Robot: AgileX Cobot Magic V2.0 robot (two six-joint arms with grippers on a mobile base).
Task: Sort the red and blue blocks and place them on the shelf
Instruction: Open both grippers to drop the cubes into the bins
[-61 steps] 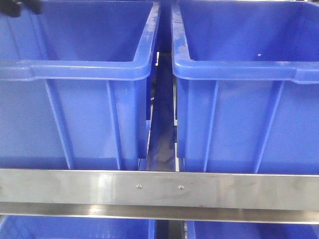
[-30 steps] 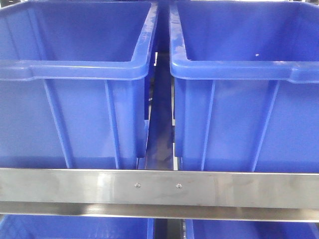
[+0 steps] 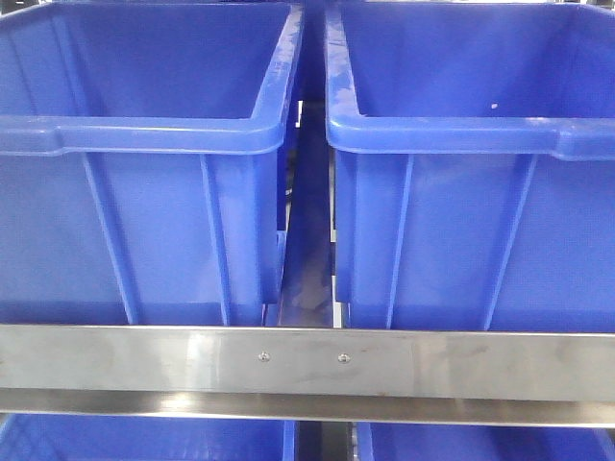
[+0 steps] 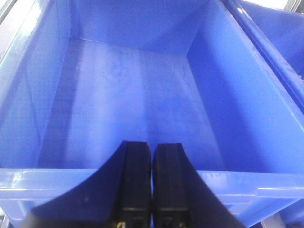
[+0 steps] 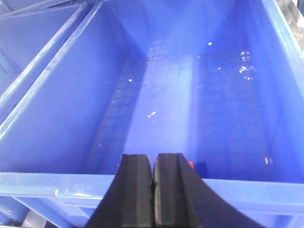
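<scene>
In the right wrist view, a sliver of red block (image 5: 190, 164) peeks out beside the right gripper (image 5: 153, 183), mostly hidden, low in the right bin (image 5: 57, 123); its orientation is unreadable. Both the right gripper and the left gripper (image 4: 152, 183), over the left bin (image 4: 247, 109), have fingers pressed together, empty. The shelf rail (image 3: 461, 365) runs horizontally across the front view's bottom.

The two large bins, the left bin (image 3: 144, 134) and the right bin (image 3: 471, 134), are seen to be moulded of blue plastic with a semi-gloss sheen; soft highlights are carried along their rounded rims and ribbed walls. Pale scuffing is shown on the facing rim edges. The left bin's floor (image 4: 128, 104) is marked by faint scratches and dull worn patches, while a fine grid texture and scattered white specks are shown on the right bin's floor (image 5: 190, 109). The shelf rail (image 3: 307, 370) is made of brushed steel, smooth and reflective, with two small metal screws set in. Each gripper's jaws are faced in matt black material, seemingly plastic or rubber.
</scene>
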